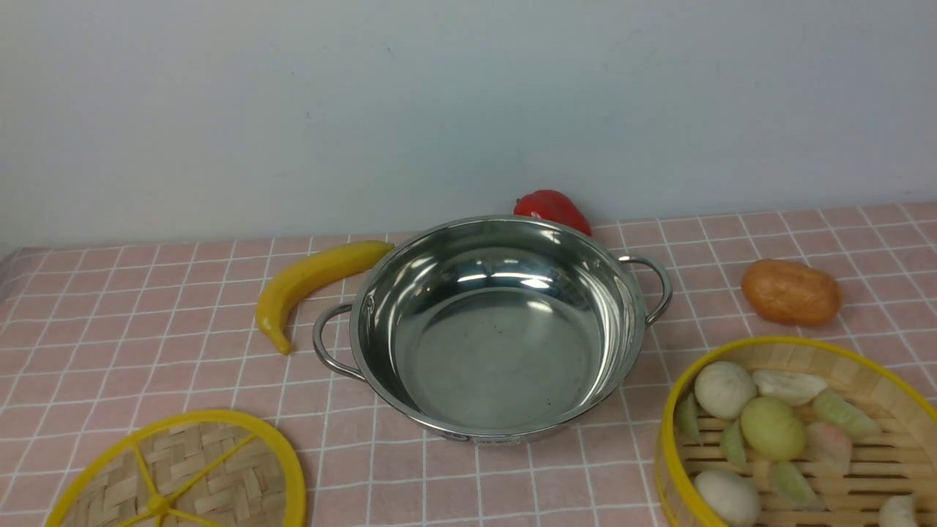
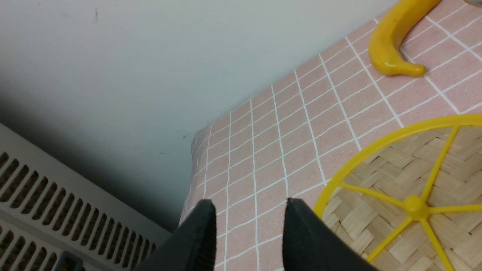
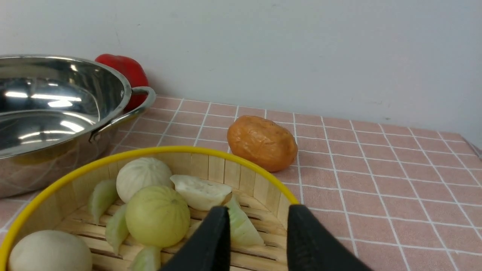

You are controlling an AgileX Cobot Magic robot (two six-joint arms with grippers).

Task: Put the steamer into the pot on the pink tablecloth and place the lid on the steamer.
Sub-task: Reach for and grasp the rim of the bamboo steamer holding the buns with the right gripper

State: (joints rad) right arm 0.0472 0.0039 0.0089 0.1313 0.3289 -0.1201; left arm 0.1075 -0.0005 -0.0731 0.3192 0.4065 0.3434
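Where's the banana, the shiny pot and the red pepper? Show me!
banana (image 1: 311,277): front view, on the middle of its yellow body.
pot (image 1: 498,359): front view, on its bare shiny floor.
red pepper (image 1: 553,208): front view, on the top part that shows behind the pot's rim.

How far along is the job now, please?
Nothing is finished: the shiny steel pot stands empty on the pink checked tablecloth. In hand: the right gripper, open, hovers over the round bamboo steamer with its yellow rim; it holds nothing. To do: steamer into pot, then the flat woven lid with yellow spokes, lying beside the open left gripper, on top.
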